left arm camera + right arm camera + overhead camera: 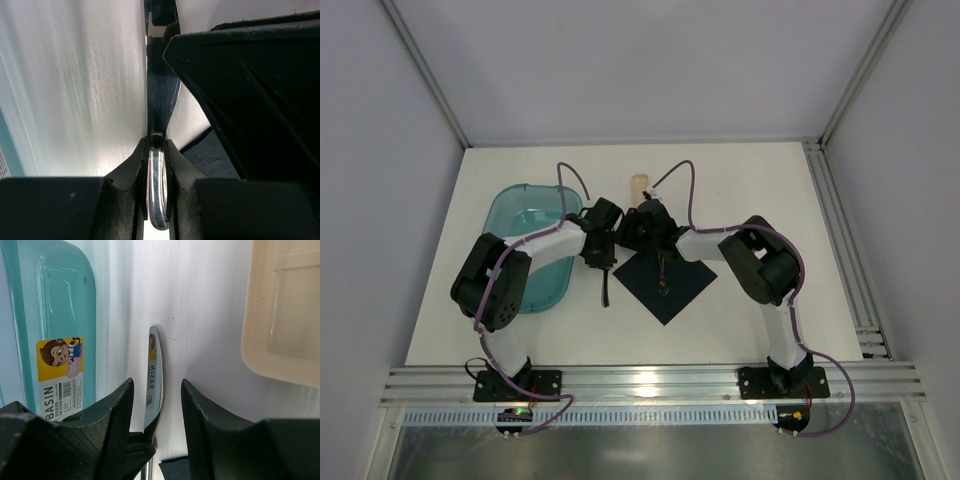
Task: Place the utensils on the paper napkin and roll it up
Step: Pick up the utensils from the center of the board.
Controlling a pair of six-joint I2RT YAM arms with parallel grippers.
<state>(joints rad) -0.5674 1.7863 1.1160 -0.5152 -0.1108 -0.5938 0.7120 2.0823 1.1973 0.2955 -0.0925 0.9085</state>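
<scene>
My left gripper [156, 142] is shut on a slim shiny utensil [157, 195], which runs edge-on away from the jaws. My right gripper [157, 382] is open, one finger on each side of that utensil's blade [154, 370], not touching it. In the top view both grippers meet over the table's middle, left gripper [600, 250] beside right gripper [645, 228], and the held utensil's end [607, 292] sticks out toward the near edge. The dark navy paper napkin [665, 282] lies flat as a diamond just in front of them, with another utensil [663, 280] on it. A corner of the napkin [212, 155] shows below the jaws.
A translucent teal tub [525, 250] with a yellow label [59, 357] stands left of the grippers. A beige tray [285, 305] lies just behind them, its end [639, 185] showing in the top view. White walls and an aluminium rail [840, 250] bound the table.
</scene>
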